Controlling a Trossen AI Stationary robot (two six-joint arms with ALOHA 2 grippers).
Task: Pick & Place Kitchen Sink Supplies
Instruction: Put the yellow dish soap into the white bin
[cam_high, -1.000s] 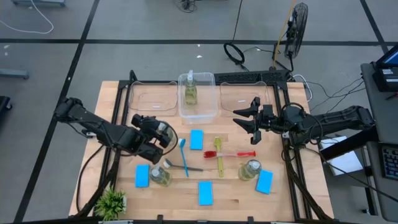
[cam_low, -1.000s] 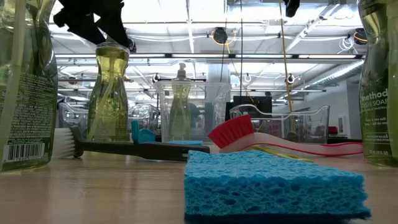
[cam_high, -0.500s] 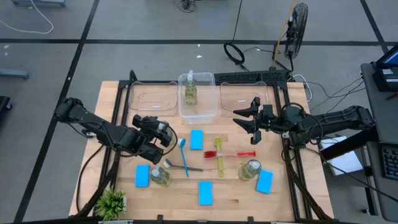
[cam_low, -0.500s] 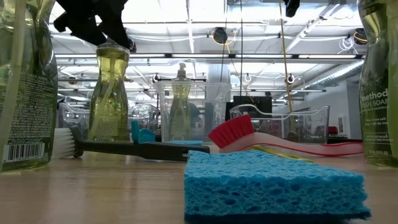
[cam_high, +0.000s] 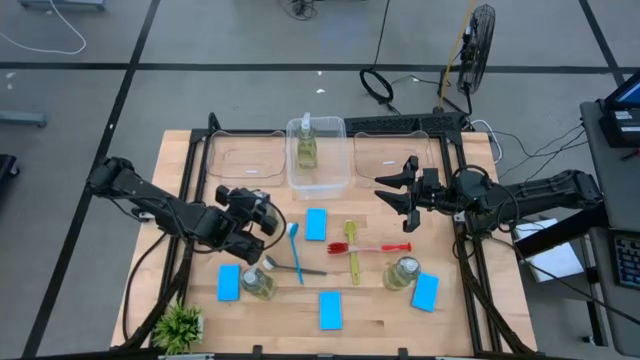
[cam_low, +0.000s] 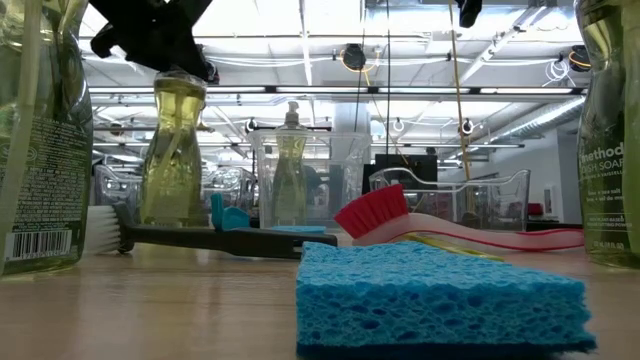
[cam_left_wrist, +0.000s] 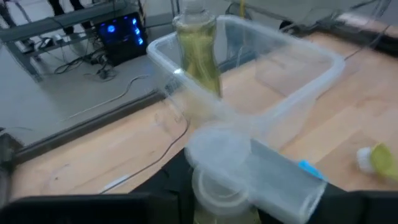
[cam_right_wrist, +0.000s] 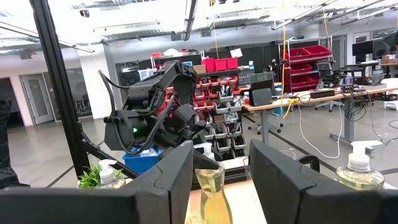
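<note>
The left tool is over the left part of the table. It sits right at the white top of a soap bottle that stands upright. In the left wrist view, the white top is between the tool's dark fingers — I cannot tell if they squeeze it or not.

The right tool hangs over the right part of the table, near the right bin. Its fingers are apart and hold nothing.

A second bottle stands in the middle bin at the back of the table. The left bin is beside it. A third bottle stands near the front, just beside a blue sponge. A fourth bottle stands to the right, just beside another sponge.

Two more sponges lie on the table — one in the middle and one at the front.

The blue brush and the grey brush lie crossed near the third bottle. The yellow-green brush and the red brush lie crossed in the middle.

A little green plant sits at the front left corner.
</note>
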